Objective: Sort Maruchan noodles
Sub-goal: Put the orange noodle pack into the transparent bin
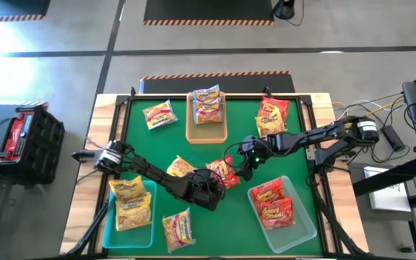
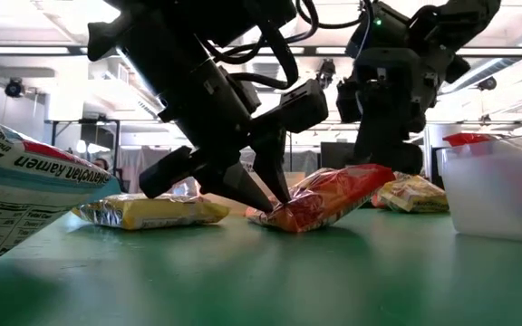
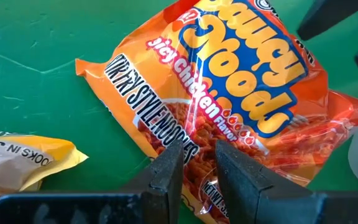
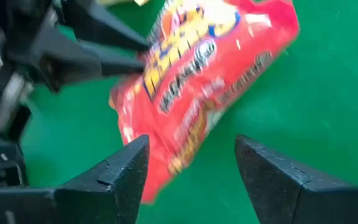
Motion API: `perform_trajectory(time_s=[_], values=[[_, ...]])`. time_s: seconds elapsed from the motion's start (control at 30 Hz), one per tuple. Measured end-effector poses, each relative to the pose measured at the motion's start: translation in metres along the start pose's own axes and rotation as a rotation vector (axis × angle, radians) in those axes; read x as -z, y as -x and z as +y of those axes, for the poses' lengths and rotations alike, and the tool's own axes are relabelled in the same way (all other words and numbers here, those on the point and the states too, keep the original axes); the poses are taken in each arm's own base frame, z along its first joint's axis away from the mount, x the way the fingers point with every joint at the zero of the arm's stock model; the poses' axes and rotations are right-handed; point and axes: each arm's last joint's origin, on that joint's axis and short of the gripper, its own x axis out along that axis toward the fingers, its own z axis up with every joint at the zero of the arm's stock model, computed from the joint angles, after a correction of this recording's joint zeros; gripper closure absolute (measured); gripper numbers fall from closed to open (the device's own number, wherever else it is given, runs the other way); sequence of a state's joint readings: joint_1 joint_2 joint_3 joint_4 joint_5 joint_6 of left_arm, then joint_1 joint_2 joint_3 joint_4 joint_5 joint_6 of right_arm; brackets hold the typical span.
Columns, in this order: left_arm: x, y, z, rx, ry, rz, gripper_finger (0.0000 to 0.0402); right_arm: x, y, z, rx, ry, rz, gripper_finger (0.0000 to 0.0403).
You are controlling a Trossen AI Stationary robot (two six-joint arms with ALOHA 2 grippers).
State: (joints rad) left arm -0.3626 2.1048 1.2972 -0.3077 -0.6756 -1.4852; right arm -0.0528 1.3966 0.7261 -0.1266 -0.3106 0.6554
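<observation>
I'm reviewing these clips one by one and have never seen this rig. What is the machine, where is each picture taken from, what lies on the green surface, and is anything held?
These are two dark robot arms at a green-topped table. One picture looks straight down, one looks level across the tabletop, and one camera rides on each wrist, looking past that arm's own fingers.

On the table lie flat ramen packets, red and yellow ones. Some sit in a tan tray at the far edge, some in a teal tray near the left arm, and some in a clear tray near the right.

At the middle, the left gripper pinches an edge of a red packet; the low view shows that packet propped up at an angle. The right gripper hangs open just over the same packet, not gripping it.
</observation>
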Motion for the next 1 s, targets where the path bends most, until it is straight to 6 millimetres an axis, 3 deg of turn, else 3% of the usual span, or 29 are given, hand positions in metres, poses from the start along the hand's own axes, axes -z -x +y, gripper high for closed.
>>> perform_trajectory(time_s=[0.23,0.7,1.0], values=[[0.001,0.0,0.001,-0.007,-0.008,0.011,0.0325,-0.006,-0.01,-0.002,0.001,-0.021,-0.058,0.0154],[0.002,0.0,0.004,-0.028,-0.024,0.037,0.0325,-0.013,-0.041,-0.013,-0.063,-0.082,-0.092,0.0154],[0.002,0.0,0.005,-0.035,-0.029,0.042,0.0325,-0.013,-0.048,-0.015,-0.079,-0.076,-0.09,0.0168]])
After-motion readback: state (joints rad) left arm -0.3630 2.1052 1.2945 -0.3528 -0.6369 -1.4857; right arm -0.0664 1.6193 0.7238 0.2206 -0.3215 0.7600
